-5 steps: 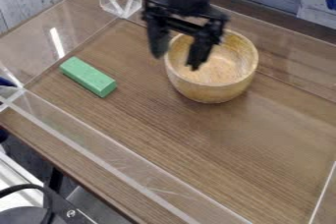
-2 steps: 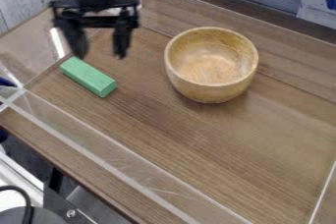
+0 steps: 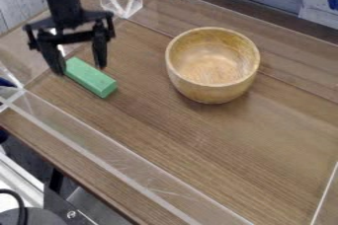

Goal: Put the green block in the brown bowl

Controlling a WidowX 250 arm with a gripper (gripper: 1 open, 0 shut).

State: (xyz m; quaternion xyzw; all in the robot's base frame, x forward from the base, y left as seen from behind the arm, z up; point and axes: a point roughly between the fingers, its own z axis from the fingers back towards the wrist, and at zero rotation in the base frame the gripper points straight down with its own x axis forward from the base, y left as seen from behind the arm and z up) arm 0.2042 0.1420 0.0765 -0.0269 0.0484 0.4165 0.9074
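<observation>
At the near edge of the view a clear plastic wall [image 3: 79,160] runs along the wooden counter [image 3: 199,140], whose dark brown grain runs diagonally across the picture.

Farther in, on the left part of the counter, lies the green block [image 3: 91,77]. It is a small flat bar, plain mint green with a matte surface, resting on its broad face. Its long axis runs diagonally in the picture, from upper left to lower right; the lower right end points toward the near right side of the counter and the upper left end sits under the end effector. Its top face looks lighter than the thin side faces that show along its near edge.

The end effector [image 3: 75,53] hangs straight down over the block's upper left end. Its dark fingers [image 3: 101,50] stand wide apart, one on each side of that end of the bar, and nothing is gripped between them. Whether the fingertips touch the counter or the block cannot be told from this view.

To the right, well apart from the block, stands the brown bowl [image 3: 212,64]: round, light tan wood with thick walls, a smooth rim and visible grain inside. It sits upright and its hollow shows only bare wood.

Beyond it, the far clear wall [image 3: 126,0] closes the counter.
</observation>
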